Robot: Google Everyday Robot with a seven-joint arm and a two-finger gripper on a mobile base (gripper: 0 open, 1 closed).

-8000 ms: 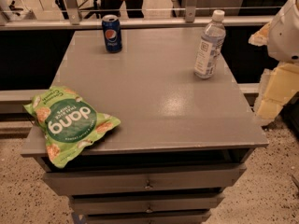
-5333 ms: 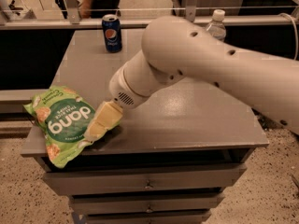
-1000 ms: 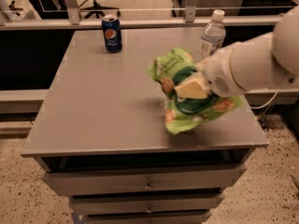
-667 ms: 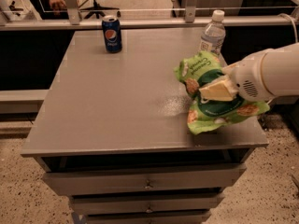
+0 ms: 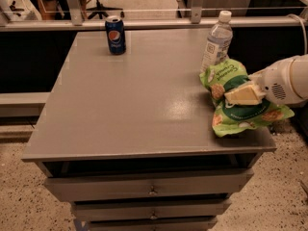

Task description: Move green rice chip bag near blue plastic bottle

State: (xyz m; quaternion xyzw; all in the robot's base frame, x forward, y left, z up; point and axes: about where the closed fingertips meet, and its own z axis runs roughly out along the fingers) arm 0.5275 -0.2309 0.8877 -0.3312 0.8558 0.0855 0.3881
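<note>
The green rice chip bag [image 5: 239, 110] is crumpled at the table's right edge, just in front of the blue plastic bottle [image 5: 216, 41], with its top almost touching the bottle's base. Its right part hangs past the table edge. My gripper [image 5: 243, 95] comes in from the right on a white arm and is shut on the bag's middle, with a cream finger [image 5: 245, 93] lying across the bag. The bottle stands upright at the table's back right. Whether the bag rests on the table or hangs just above it, I cannot tell.
A blue Pepsi can [image 5: 115, 34] stands at the back left of the grey table [image 5: 130, 100]. Drawers [image 5: 151, 190] sit under the tabletop. A rail and a dark ledge run behind the table. Speckled floor lies on both sides.
My gripper has carried the bag from the table's front left across to the right edge, near the bottle. The bottle and the can have not moved.
</note>
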